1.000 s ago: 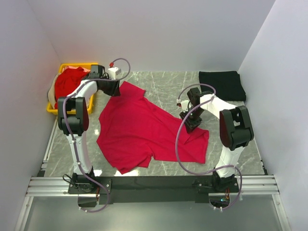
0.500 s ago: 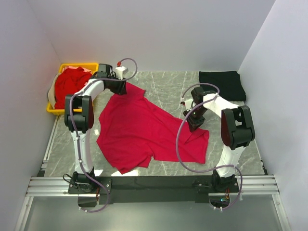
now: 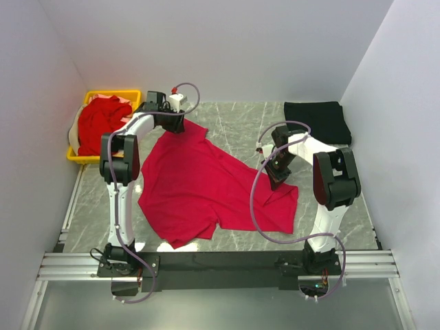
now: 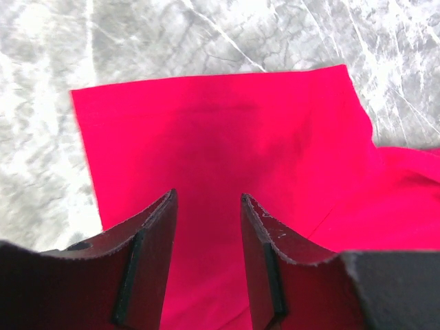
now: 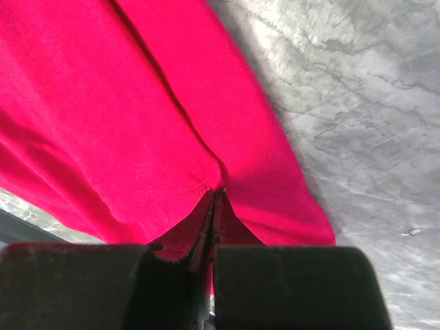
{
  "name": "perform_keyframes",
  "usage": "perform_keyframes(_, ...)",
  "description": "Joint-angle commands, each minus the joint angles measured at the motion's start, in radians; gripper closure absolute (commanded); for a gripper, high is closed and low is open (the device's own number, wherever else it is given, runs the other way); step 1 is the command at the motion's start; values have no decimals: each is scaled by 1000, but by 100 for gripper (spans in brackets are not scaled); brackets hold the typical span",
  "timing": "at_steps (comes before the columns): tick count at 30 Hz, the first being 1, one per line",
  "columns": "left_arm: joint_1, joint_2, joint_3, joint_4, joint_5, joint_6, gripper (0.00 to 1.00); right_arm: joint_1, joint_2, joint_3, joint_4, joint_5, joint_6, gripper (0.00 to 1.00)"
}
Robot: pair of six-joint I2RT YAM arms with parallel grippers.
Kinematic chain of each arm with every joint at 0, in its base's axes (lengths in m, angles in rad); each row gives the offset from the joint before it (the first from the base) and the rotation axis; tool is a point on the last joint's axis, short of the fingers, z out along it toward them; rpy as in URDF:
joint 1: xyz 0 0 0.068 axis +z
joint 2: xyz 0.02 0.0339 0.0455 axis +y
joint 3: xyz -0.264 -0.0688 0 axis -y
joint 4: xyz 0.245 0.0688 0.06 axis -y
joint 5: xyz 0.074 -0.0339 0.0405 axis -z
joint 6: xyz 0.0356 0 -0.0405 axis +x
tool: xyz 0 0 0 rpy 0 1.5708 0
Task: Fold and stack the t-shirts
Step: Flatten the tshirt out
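- Plain bright red soft-cloth t-shirt lies spread on the grey, white-veined marble-look table, mid-table, running diagonally from near-left to right. Near hem is close to the table's near edge. Cloth is mostly flat, with a long crease across the middle.
- Right gripper is at the shirt's right side, by the far-right corner. Black fingers are pressed together on a raised pinch of the red fabric, and small puckers radiate from the pinch. Bare marble lies just right of it.
- Left gripper is at the shirt's far-left corner. Its two black padded fingers stand spread with the flat, square-cornered red flap between and beyond them. Cannot tell whether the pads touch the cloth.
- Far left, beyond the table corner: rectangular yellow plastic basket holding crumpled red cloth shirts heaped above the rim.
- Far right corner: black cloth shirt, folded into a flat rectangle, well apart from the red one.
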Motion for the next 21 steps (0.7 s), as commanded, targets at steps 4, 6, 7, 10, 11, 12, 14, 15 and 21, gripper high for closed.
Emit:
perform_keyframes(4,-19,37,73,22,-61,-31,56,-3,-85,75,-20,21,-22,100)
perform_keyframes(6,-19,62,111,-33,-108,-23,62,-9,-108,96,-1,70,-24,100)
perform_keyframes(7,-16,65,116,-46,-127,-20,64,-11,-109,122,6,95,-27,100)
perform_keyframes(10,10,54,97,-54,-182,-26,69,-29,-106,176,84,222,-38,100)
perform_keyframes(11,28,45,90,-57,-190,-28,70,-37,-100,193,105,256,-51,100)
perform_keyframes(12,39,39,80,-60,-197,-28,71,-48,-77,225,123,294,-58,100)
perform_keyframes(14,68,30,68,-61,-214,-31,73,-57,-48,256,183,359,-80,100)
perform_keyframes(15,77,21,60,-63,-219,-33,74,-57,-16,289,201,394,-90,100)
perform_keyframes(21,117,-24,-8,-35,-265,-33,77,-57,136,435,338,491,-125,100)
